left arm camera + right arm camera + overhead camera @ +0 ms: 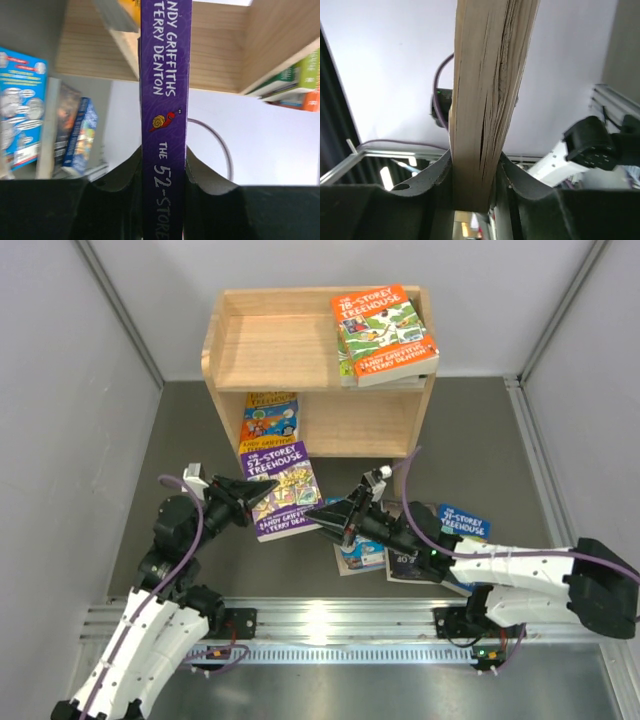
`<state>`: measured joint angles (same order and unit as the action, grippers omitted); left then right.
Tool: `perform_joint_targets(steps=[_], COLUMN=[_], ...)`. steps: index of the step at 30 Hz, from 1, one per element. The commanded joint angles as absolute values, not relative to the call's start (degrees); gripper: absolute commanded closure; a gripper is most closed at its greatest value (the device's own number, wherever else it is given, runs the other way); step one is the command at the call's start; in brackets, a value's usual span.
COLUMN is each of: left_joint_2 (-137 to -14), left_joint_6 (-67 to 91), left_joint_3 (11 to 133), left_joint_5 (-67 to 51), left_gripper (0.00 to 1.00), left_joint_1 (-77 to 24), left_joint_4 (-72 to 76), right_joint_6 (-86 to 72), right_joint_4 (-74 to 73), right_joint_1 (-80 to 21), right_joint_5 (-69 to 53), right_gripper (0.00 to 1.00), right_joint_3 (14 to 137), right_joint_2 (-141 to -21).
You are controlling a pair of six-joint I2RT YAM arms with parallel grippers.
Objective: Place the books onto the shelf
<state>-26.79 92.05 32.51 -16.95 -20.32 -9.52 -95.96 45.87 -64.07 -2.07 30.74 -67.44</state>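
Spine of purple book [165, 100]: "GRIFFITHS", "TERRY DENTON", "THE 52-STORE". Cover of orange book [385, 332] atop shelf [270, 348]: "THE 78-STOREY TREEHOUSE".

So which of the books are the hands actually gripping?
The purple 52-Storey Treehouse book: the left hand clamps its spine, the right hand its page edge. The other books lie ungripped on the shelf or table.

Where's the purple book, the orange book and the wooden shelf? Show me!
purple book [165, 75]: left wrist view, on its spine, by the authors' names.
orange book [385, 328]: top view, middle of its front cover, lying on the shelf top.
wooden shelf [268, 348]: top view, bare wood of its top tray.
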Motion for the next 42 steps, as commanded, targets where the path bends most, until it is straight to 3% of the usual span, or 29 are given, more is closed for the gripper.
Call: perform_joint_targets(steps=[1, 4, 14, 19, 21, 22, 26, 33, 38, 42], left_joint_2=[-27.24, -29.69, -35.06, -40.85, -42.27, -43.58, -45.87, -47.64, -47.81, -46.76], left_joint_6=[84.65, 79.46, 73.66, 66.28, 62.08, 60.75, 55.73, 54.41, 53.62, 53.61], left_joint_3=[39.45, 42.71, 44.73, 48.77, 52.27, 53.51, 58.18, 60.03, 59.77, 59.33], left_joint_5=[-15.38, -14.15, -18.97, -23.46, -23.56, -23.21, -21.89, -22.06, -21.8, -21.27], left_gripper=[1.0, 1.0, 1.0, 0.99, 0.89, 0.77, 0.59, 0.51, 0.35, 0.28], left_joint_1=[-20.13, -20.13, -20.13, -20.21, -20.21, -20.21, -20.21, -20.21, -20.21, -20.21], left_joint_4=[-17.44, -23.8, -24.26, -28.54, -31.54, -34.69, -39.45, -39.29, -39.55, -39.99], right_joint_6=[-89.84, -86.32, -83.15, -78.58, -75.96, -74.98, -69.97, -65.31, -64.25, -62.84], right_joint_4=[31.36, 21.92, 17.14, 16.0, 13.82, 12.58, 7.22, 0.18, -3.86, -5.97], right_joint_1=[-64.42, -64.34, -63.98, -63.98, -63.98, -63.98, -63.98, -63.98, -63.98, -63.37], right_joint_5=[-0.7, -0.7, -0.97, -2.37, -1.94, -1.06, 2.09, 7.29, 10.18, 11.95], right_gripper=[0.71, 0.75, 0.99, 1.0, 1.0, 1.0, 1.0, 1.0, 1.0, 1.0], right_joint_3=[33.73, 35.59, 38.49, 44.28, 47.26, 48.42, 52.82, 59.05, 61.17, 62.66], right_joint_2=[-61.18, -58.36, -58.71, -62.84, -63.28, -63.28, -62.05, -60.29, -58.81, -57.75])
